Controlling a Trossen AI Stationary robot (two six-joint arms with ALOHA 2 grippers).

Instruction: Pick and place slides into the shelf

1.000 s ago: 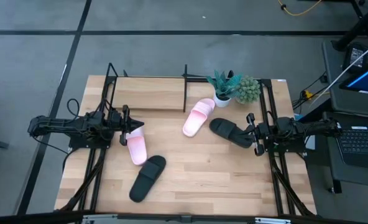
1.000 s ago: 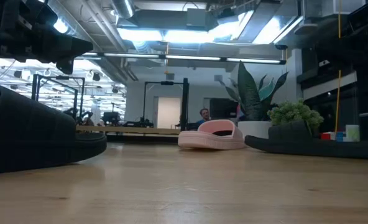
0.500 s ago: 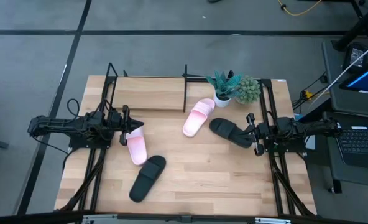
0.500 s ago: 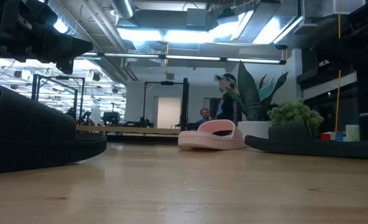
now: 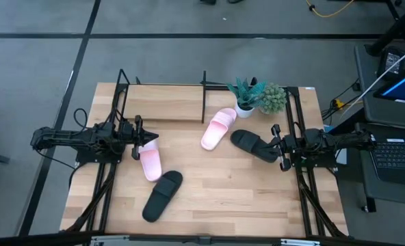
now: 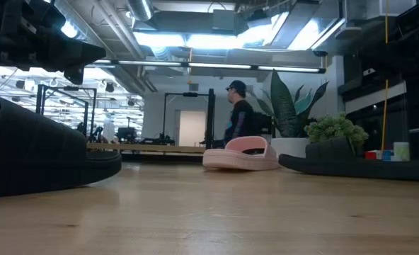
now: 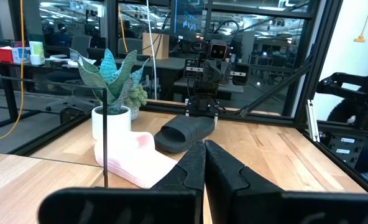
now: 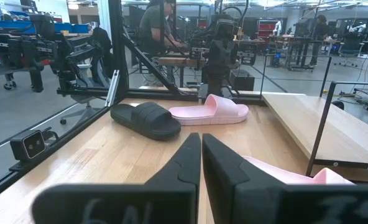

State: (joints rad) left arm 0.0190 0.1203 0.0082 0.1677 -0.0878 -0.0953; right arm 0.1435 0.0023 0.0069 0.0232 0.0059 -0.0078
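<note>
Four slides lie sole-down on the wooden table. One pink slide (image 5: 150, 162) is at the left and one pink slide (image 5: 217, 128) near the middle. One black slide (image 5: 163, 195) lies toward the near edge and one black slide (image 5: 252, 145) at the right. The shelf (image 5: 165, 109), black rods over a light wooden base, stands at the far left. My left gripper (image 5: 135, 137) is shut and level at the left, just beside the left pink slide. My right gripper (image 5: 279, 147) is shut and level at the right, by the right black slide's end. Neither holds anything.
Two potted plants (image 5: 243, 96) (image 5: 272, 98) stand at the far right of the table, beside the shelf's end. Black side rails (image 5: 305, 191) run along both table edges. Bare wood lies near the front right. A person (image 6: 238, 113) stands in the room beyond the table.
Both arms and all slides have kept still. Only a person in the room behind the table has walked across, as the low view shows.
</note>
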